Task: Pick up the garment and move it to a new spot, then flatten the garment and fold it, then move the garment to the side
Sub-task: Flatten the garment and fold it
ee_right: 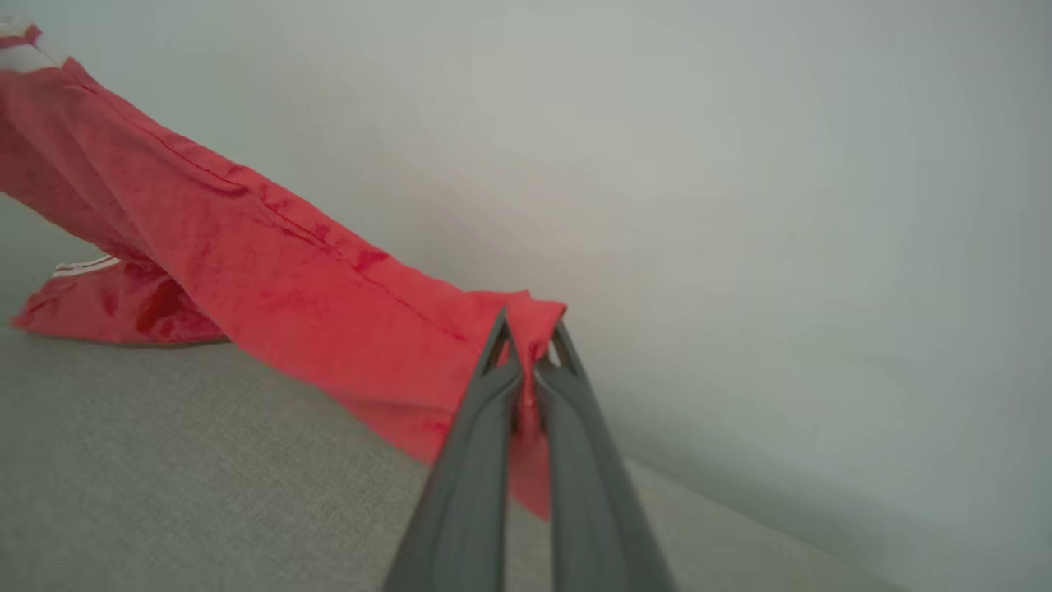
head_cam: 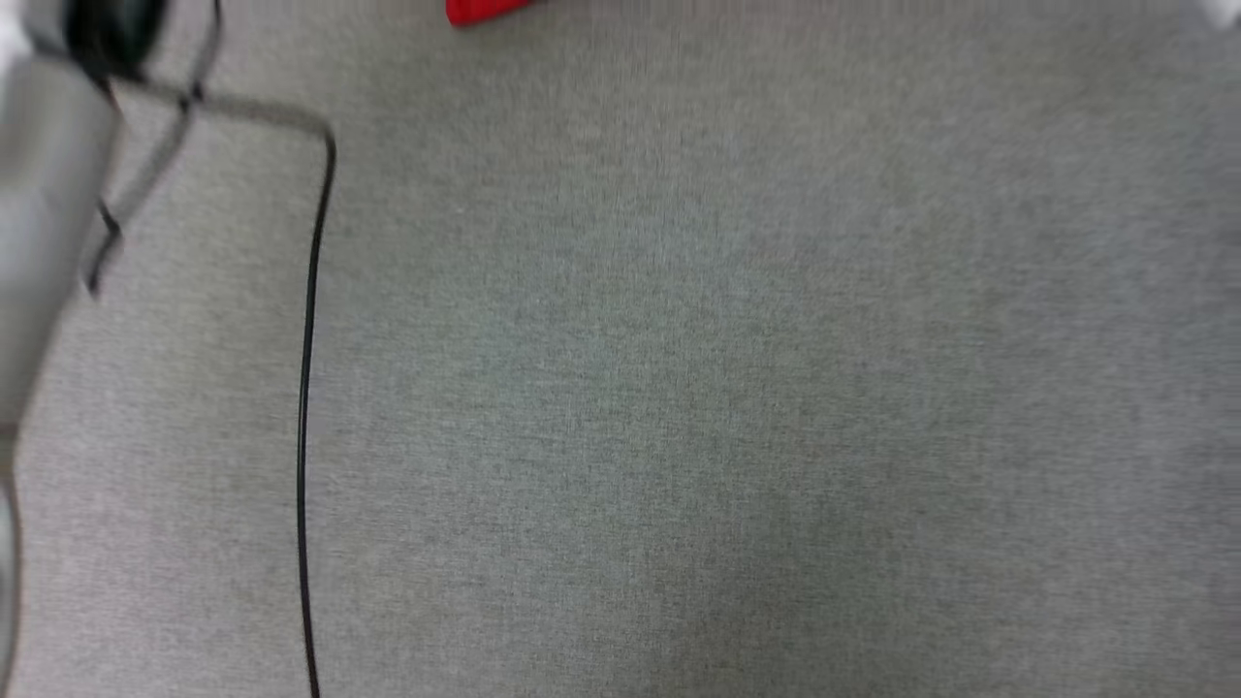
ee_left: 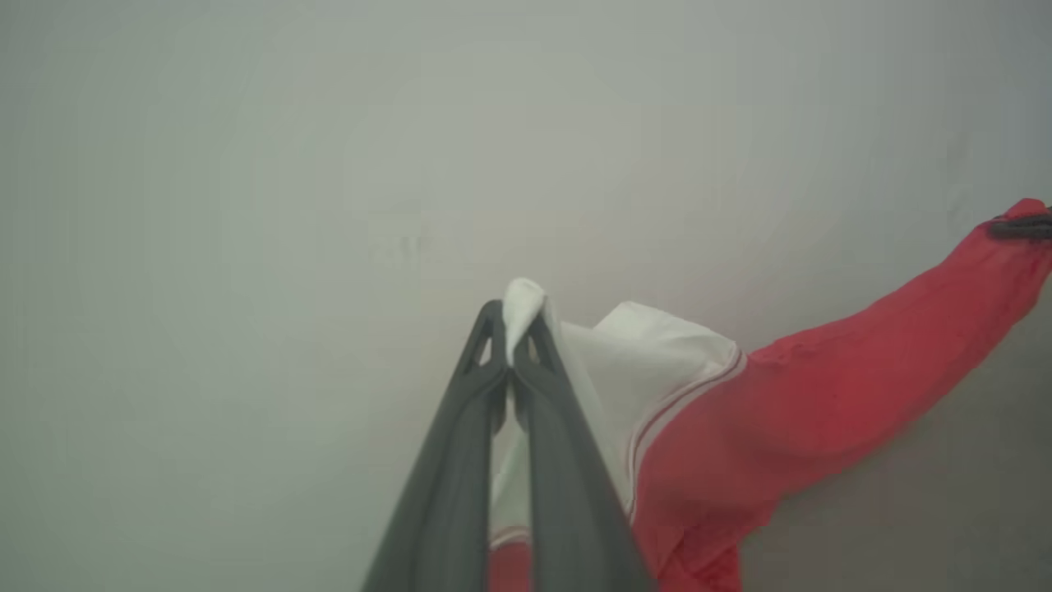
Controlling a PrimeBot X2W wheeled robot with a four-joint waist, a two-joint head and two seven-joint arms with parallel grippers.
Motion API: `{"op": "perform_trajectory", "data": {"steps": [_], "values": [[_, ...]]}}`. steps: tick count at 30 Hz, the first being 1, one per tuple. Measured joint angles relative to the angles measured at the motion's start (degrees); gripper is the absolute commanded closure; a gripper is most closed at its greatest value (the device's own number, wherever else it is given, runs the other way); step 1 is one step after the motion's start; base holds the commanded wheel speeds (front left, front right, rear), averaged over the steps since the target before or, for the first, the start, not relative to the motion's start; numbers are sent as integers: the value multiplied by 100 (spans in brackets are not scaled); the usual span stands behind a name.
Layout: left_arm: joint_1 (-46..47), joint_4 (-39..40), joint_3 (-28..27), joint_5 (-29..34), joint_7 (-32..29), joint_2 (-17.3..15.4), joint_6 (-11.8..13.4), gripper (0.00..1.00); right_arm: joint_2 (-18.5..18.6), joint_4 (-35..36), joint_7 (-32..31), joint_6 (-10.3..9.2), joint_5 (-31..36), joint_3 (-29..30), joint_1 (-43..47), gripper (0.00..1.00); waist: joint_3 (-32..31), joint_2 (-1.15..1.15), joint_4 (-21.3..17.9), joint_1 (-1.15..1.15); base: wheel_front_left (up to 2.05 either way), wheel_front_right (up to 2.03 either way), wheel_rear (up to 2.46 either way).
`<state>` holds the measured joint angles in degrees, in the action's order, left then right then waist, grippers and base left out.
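The garment (ee_left: 822, 386) is a red jersey with a white sleeve and striped trim, stretched in the air between both grippers. My left gripper (ee_left: 516, 316) is shut on the white sleeve edge. In the right wrist view, my right gripper (ee_right: 530, 329) is shut on a red corner of the garment (ee_right: 288, 263), whose far end rises to the upper left. The right gripper's tips (ee_left: 1019, 227) show as a dark shape at the garment's far end in the left wrist view. In the head view a small red piece of the garment (head_cam: 480, 10) peeks in at the top edge. The lettering is hidden.
A grey fabric-covered surface (head_cam: 727, 388) spans the head view. A thin black cable (head_cam: 306, 388) runs down its left part, bending at the top toward a pale arm part (head_cam: 48, 194) at the far left. A pale wall (ee_right: 781, 164) stands behind the garment.
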<state>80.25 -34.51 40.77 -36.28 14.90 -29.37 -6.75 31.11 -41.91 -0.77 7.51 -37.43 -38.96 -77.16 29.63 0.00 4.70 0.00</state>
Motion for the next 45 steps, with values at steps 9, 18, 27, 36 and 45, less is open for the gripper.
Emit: {"op": "perform_trajectory", "data": {"steps": [9,18,27,36,45], "values": [[-2575,962,237,-137,-35,-420,419,100,495,746,96,0,-654,-557,1912,100,-1012,0,-22,-1,0,0,0],[-4771,1918,455,-730,-221,-808,995,100,911,1475,180,1,-886,-820,3834,100,-1892,0,19,-2,0,0,0],[-6636,2736,512,-1406,-245,-1125,1543,100,1218,1947,276,1,-950,-635,5352,100,-2512,0,0,-2,0,0,0],[-8168,3673,742,-1975,-521,-1439,2148,100,1566,2552,-158,0,-1072,-264,6846,100,-3009,0,-85,-1,0,0,0],[-8636,4122,790,-2224,-642,-1615,2386,100,1682,2942,-383,0,-1234,168,7789,100,-3126,0,-42,0,0,0,0]]}}
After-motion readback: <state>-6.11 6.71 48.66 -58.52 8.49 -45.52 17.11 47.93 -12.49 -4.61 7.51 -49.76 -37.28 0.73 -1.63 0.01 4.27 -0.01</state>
